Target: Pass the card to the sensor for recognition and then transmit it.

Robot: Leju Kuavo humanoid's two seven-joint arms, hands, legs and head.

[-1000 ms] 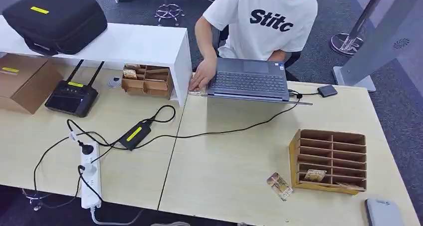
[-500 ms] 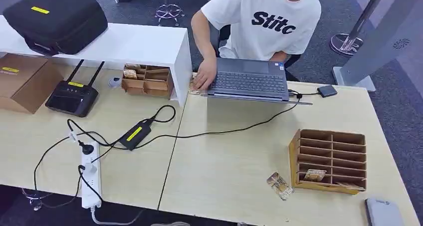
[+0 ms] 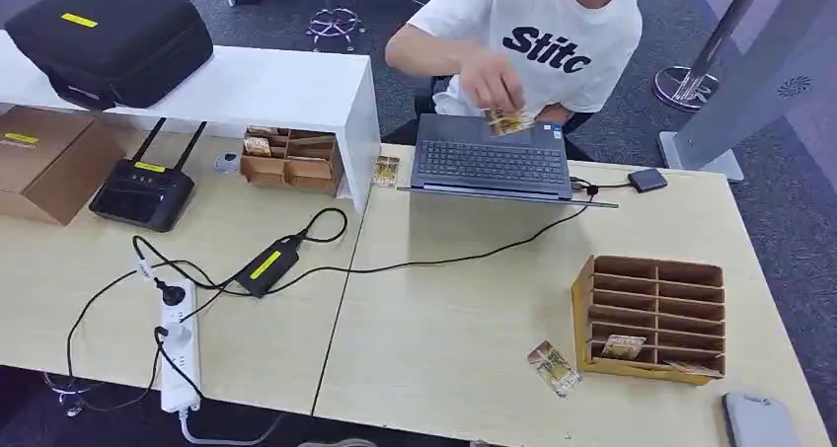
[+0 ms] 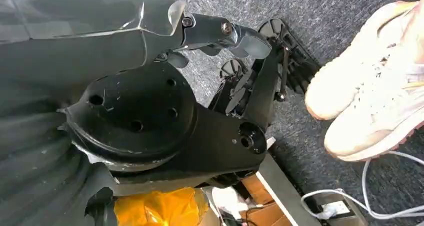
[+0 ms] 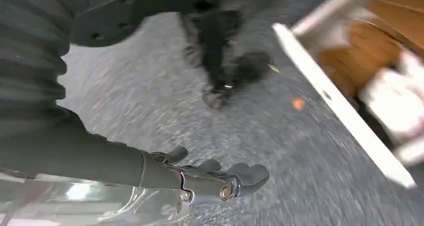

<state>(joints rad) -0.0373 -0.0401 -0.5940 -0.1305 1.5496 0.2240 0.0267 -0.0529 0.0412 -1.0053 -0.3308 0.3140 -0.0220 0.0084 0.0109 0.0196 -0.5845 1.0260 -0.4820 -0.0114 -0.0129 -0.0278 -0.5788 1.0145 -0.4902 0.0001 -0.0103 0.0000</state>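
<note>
Flat, the card [image 3: 553, 367] lies with its long axis diagonal beside the wooden rack [image 3: 652, 318]

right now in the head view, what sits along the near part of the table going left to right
White power strip → black power adapter → loose card lying on the table → wooden slotted organizer → grey device at the near right corner.

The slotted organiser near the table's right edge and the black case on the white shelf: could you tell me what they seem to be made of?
Slotted organiser: probably thin wood or stiff cardboard, matte brown, with flat cut dividers. Black case: likely fabric-covered semi-rigid shell, matte, with rounded edges and a seam.
</note>
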